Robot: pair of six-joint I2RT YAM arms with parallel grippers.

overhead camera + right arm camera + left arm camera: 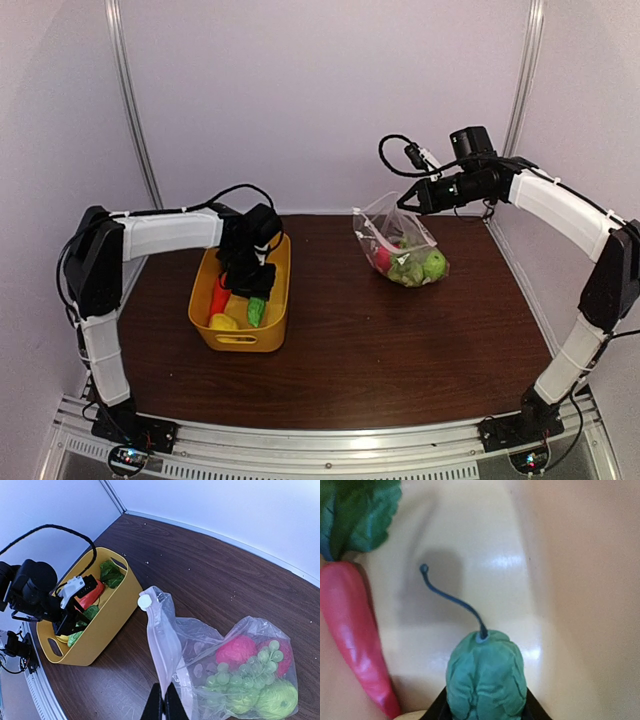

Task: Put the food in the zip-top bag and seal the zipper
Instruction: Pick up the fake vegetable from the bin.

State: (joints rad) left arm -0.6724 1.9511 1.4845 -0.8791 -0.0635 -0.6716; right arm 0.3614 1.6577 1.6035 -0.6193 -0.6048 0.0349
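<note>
Zip-top bag point(200, 650), pale-dotted, pinched by right tool point(163, 700).

A dark wooden table point(400, 350) enclosed by pale walls point(320, 90) with metal posts point(135, 110).

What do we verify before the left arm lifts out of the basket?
1. Cucumber sits between the jaws of the left gripper: ok.
2. Grip on the cucumber is firm: cannot tell; only the jaw edges show at its sides.
3. Carrot is out of the grasp: ok, it lies apart to one side.
4. Right gripper is shut on the edge of the zip-top bag: ok.
5. Bag mouth is open wide enough for the cucumber: cannot tell.
6. Food already bagged stays inside: ok, the grapes lie at the bag's bottom.
</note>
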